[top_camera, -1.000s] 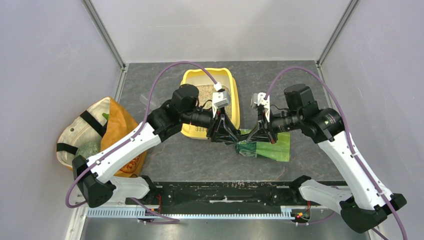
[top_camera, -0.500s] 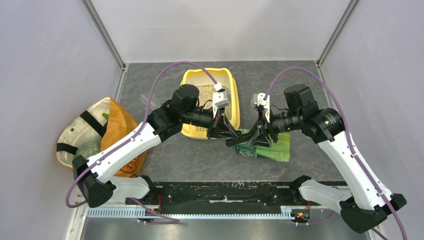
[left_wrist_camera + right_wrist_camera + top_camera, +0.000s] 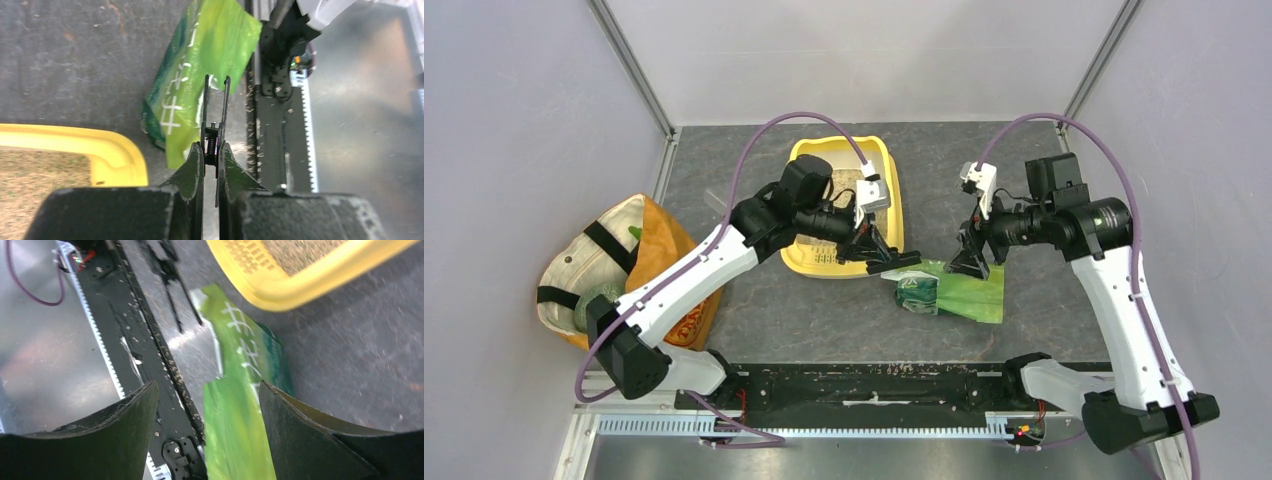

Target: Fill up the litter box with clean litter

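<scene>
Beside the litter box (image 3: 896,205) rim, left claw (image 3: 874,252) clamps black tool (image 3: 904,262)

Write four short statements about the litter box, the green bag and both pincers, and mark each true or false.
1. The litter box already holds some litter. True.
2. The green bag stands upright inside the box. False: it lies on the table beside the box.
3. The right pincer is open and empty. True.
4. The left pincer is wide open. False: it is shut on a thin black clip.
</scene>
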You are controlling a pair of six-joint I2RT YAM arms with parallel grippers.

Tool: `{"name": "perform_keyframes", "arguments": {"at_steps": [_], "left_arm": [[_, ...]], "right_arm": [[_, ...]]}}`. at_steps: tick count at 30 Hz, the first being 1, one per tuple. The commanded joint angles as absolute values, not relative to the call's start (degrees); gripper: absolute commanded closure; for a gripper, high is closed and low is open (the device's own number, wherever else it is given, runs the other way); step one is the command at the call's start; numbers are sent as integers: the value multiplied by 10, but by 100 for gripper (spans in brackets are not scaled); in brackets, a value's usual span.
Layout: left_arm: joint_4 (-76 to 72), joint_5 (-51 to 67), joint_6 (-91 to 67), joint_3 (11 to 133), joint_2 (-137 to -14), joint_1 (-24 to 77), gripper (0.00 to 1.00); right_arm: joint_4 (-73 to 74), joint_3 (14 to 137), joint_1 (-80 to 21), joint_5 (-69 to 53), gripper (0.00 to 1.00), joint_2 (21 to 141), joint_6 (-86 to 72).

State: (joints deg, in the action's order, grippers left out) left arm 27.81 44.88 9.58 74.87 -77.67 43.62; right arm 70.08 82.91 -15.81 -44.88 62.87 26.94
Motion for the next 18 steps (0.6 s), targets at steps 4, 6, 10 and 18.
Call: {"name": "perform_keyframes", "arguments": {"at_steps": [4, 6, 10, 18], "left_arm": [[338, 415, 282, 812, -800, 437, 98], [345, 408, 309, 822, -808, 437, 98], [375, 406, 358, 852, -834, 436, 98], [443, 434, 411, 904, -892, 435, 98]], "right_arm": [[773, 827, -102, -376, 22, 668, 422], [769, 808, -99, -359, 24, 668, 454], [755, 779, -88, -340, 29, 681, 484], [763, 756, -76, -356, 39, 693, 537]]}}
